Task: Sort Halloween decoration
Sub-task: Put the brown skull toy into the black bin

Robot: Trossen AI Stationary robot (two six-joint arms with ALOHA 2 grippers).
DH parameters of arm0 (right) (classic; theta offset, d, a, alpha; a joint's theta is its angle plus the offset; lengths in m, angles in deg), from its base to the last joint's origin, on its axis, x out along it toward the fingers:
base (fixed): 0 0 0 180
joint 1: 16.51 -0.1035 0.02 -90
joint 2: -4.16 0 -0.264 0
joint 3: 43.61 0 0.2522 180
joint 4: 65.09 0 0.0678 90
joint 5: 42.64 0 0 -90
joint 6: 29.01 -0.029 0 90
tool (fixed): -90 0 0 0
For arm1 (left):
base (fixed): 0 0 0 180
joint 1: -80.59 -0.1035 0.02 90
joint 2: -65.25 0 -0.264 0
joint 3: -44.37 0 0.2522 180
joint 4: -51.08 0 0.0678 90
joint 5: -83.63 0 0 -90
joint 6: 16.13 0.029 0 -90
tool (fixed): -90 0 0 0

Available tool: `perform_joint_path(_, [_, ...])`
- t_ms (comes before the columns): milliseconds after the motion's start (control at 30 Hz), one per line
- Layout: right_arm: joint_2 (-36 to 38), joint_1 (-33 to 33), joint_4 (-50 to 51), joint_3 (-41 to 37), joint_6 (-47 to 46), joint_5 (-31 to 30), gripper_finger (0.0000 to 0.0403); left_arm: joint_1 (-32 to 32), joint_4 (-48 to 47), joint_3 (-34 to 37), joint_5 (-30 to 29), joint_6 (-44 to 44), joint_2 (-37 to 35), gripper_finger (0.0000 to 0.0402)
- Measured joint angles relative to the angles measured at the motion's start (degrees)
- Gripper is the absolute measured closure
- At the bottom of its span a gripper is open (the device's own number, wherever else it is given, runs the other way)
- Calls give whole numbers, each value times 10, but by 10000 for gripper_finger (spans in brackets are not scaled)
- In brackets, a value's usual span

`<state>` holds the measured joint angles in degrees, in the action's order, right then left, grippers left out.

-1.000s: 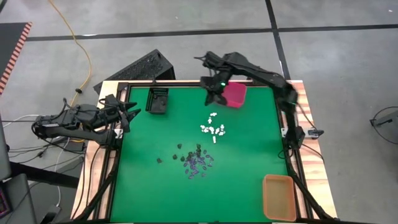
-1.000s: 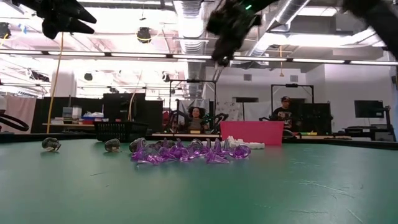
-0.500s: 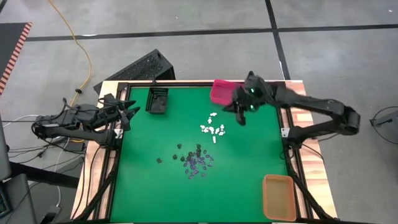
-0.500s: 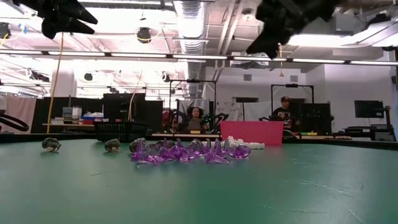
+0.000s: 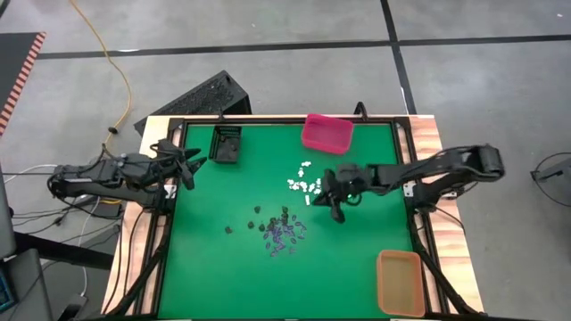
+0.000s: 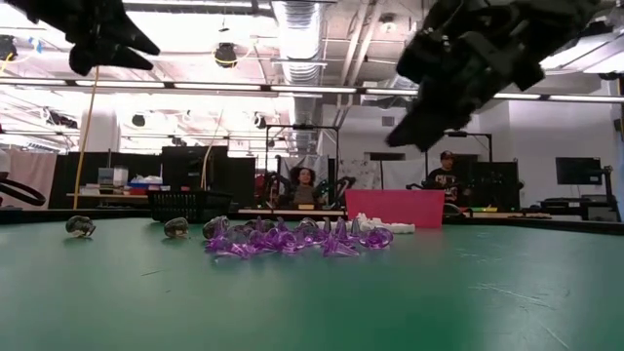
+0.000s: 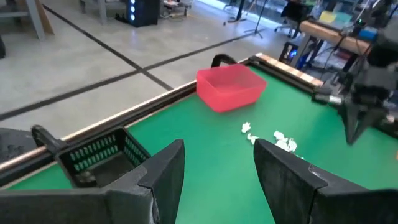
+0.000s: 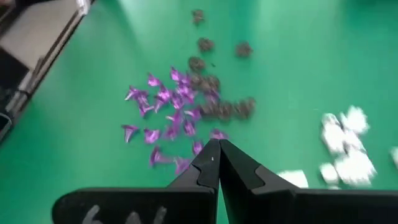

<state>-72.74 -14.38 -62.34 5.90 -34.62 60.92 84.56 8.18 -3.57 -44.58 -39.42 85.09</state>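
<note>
Hovering over the green mat point(image 5: 357, 259), your right gripper point(image 5: 336, 212) has its fingers pressed together with nothing between them, as the right wrist view shows point(image 8: 219, 163). In the high view it sits just at 3 o'clock of the white trinkets point(image 5: 306, 184), with the arm reaching in from the mat's 3 o'clock edge.

From the gripper, the purple trinkets point(image 5: 284, 237) lie toward 8 o'clock, a loose heap with no single long axis; in the low view their small points stick up and sideways every way point(image 6: 292, 237). The black trinkets point(image 5: 260, 214) are scattered just at 11 o'clock of the purple heap, touching its edge, with a few strays farther toward 9 o'clock.

The pink bin point(image 5: 326, 132) stands at the mat's 12 o'clock edge, the black bin point(image 5: 226, 145) near the 11 o'clock corner, the orange bin point(image 5: 401, 281) at the 5 o'clock corner. Nothing stands between your gripper and the heaps.

Your left gripper point(image 5: 191, 164) waits above the 9 o'clock edge beside the black bin, fingers point(image 7: 165, 168) spread apart and empty.
</note>
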Motion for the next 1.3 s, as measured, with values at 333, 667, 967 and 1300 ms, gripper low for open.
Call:
perform_joint_path(333, [-180, -10, -91, 94, 87, 7, 352, 0, 44, 26, 1, -5, 0, 219])
perform_joint_path(667, [-258, 17, -81, 158, 90, 12, 348, 0, 43, 26, 9, 0, 0, 219])
perform_joint_path(967, [-263, 17, -70, 168, 87, 15, 254, 0, 42, 26, 16, 1, 0, 219])
perform_joint_path(1300, [-276, 18, -40, 167, 98, -3, 190, 0, 42, 26, 16, 1, 0, 219])
